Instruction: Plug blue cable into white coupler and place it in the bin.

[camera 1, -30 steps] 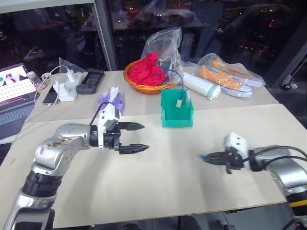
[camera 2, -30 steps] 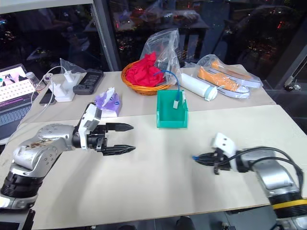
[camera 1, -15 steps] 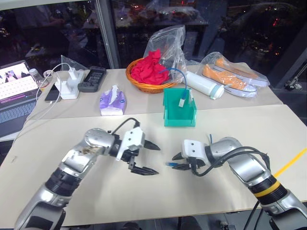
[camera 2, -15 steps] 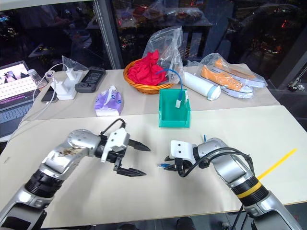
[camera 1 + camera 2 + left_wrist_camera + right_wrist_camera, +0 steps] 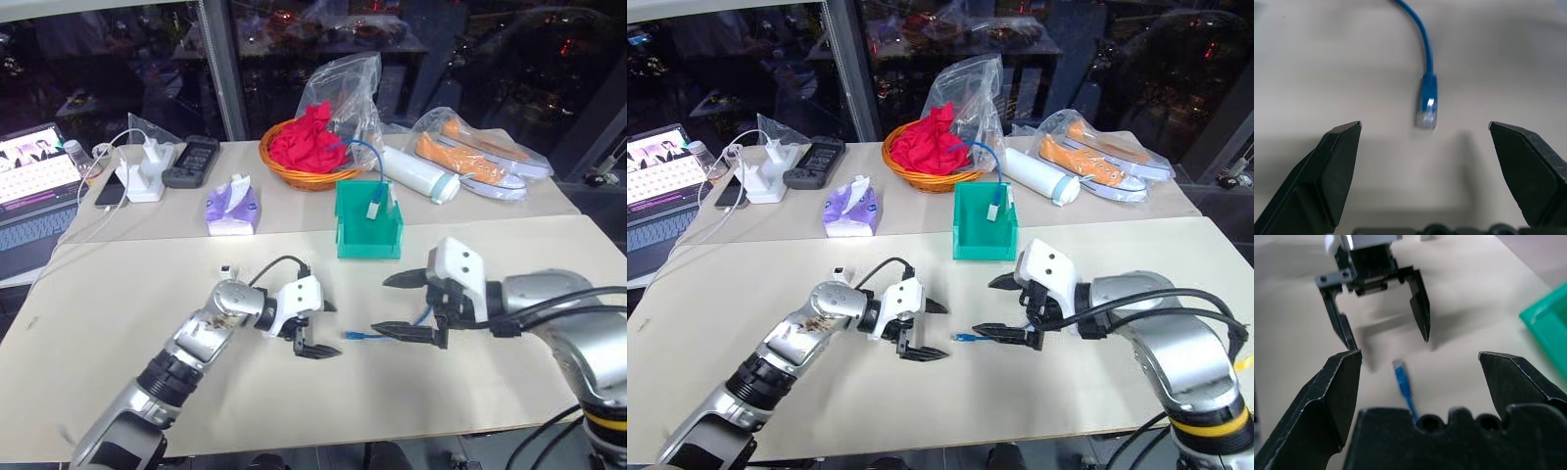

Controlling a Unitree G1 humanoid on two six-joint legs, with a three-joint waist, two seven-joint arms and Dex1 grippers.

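The blue cable lies on the table; its clear plug (image 5: 355,335) rests between my two grippers and the cord runs back under the right one. The plug (image 5: 1426,104) sits centred just ahead of my left gripper (image 5: 328,330), which is open and apart from it. My right gripper (image 5: 379,305) faces it from the other side, open and raised a little, with the plug (image 5: 1399,376) below its fingers. A tiny white coupler (image 5: 225,268) lies behind my left forearm. The teal bin (image 5: 364,238) stands behind the grippers, with another blue cable's end hanging inside.
An orange woven basket (image 5: 304,166) with red cloth and a high-arched blue cable (image 5: 361,149) sit behind the bin. A white cylinder (image 5: 419,176), bagged orange shoes (image 5: 468,157), a purple tissue pack (image 5: 233,206), white chargers (image 5: 143,178) and a laptop (image 5: 34,171) line the far side.
My right gripper has opened, let go of the blue cable's plug and risen. The left gripper has come down toward the plug. The camera view has shifted too.
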